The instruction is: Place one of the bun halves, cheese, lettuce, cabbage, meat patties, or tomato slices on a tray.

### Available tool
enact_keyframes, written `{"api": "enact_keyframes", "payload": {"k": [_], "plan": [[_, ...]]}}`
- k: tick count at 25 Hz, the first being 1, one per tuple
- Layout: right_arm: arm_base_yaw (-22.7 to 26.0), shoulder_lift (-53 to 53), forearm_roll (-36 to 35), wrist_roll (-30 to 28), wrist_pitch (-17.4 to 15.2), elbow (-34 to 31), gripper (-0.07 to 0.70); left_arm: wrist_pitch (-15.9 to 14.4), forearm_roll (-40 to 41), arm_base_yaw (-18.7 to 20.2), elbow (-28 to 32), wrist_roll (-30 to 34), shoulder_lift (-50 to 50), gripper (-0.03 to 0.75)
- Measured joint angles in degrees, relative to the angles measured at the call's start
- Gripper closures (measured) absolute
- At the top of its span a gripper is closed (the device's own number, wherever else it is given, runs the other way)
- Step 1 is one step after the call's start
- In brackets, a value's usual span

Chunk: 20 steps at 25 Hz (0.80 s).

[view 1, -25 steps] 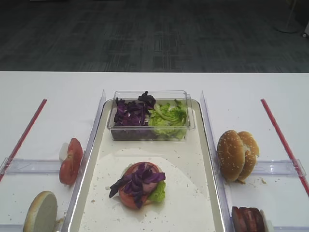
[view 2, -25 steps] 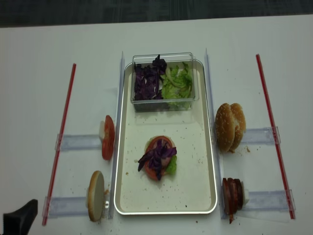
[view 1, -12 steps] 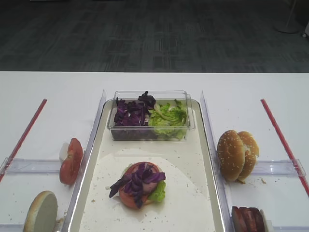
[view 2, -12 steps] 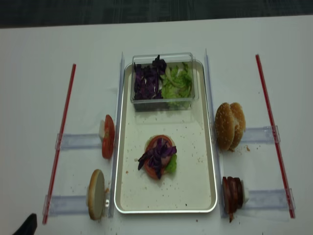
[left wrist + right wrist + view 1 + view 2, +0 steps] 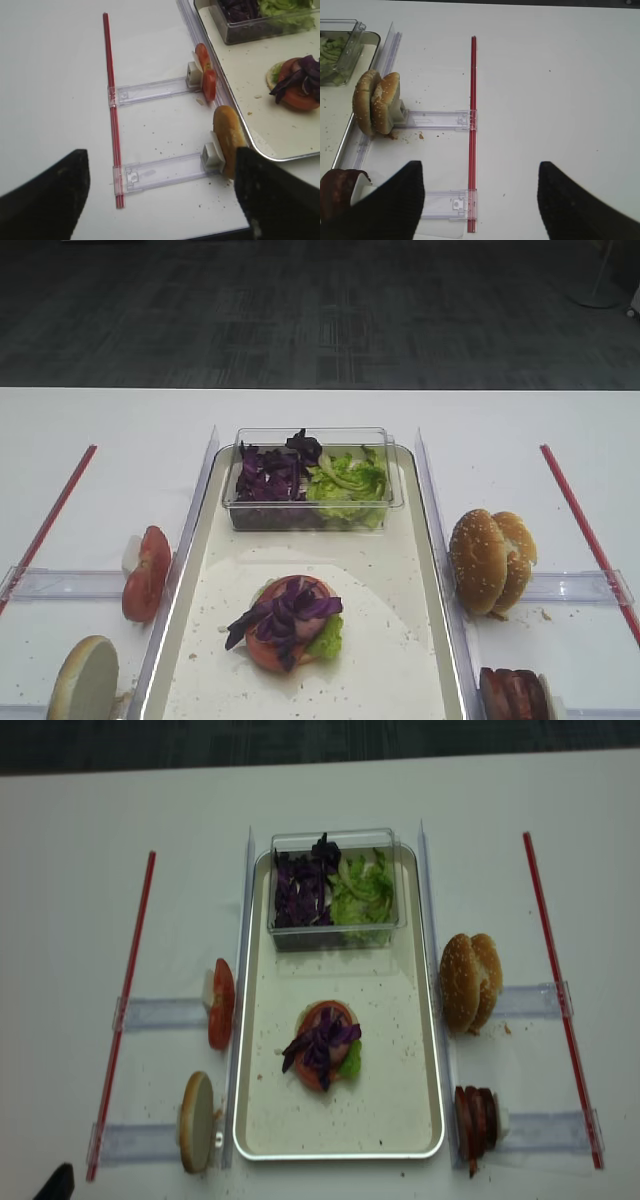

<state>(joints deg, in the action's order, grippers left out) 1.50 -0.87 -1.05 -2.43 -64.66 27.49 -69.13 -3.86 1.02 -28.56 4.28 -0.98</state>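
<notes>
Bench (image 5: 60, 920) white, layout unchanged from second ago. Tray (image 5: 430, 1050) centre, stack unmoved: bun half under tomato slice (image 5: 322, 1060), lettuce (image 5: 350, 1060) at edge, purple cabbage (image 5: 320, 1042) on top. Clear box (image 5: 335, 925) at tray's far end holds spare cabbage and lettuce. Two bun halves (image 5: 468, 982) right of tray, meat patties (image 5: 476, 1120) nearer; tomato slices (image 5: 220, 1010) and bun half (image 5: 196, 1135) left of tray. Left tool (image 5: 160, 190) now almost out of overhead view, only dark tip at bottom-left corner; fingers wide apart, holding nothing. Right tool (image 5: 480, 200) likewise spread, empty.
</notes>
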Motion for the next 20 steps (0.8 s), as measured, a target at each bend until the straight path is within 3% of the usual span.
{"api": "enact_keyframes", "payload": {"k": [8,20], "plan": [[0.0,0.0,0.0,0.0,0.0,0.0,0.124,1.0,1.7,0.0,0.4,-4.3,0.0,0.171],[0.0,0.0,0.0,0.0,0.0,0.0,0.124,1.0,2.0,0.0,0.4,-4.3,0.0,0.171]]}}
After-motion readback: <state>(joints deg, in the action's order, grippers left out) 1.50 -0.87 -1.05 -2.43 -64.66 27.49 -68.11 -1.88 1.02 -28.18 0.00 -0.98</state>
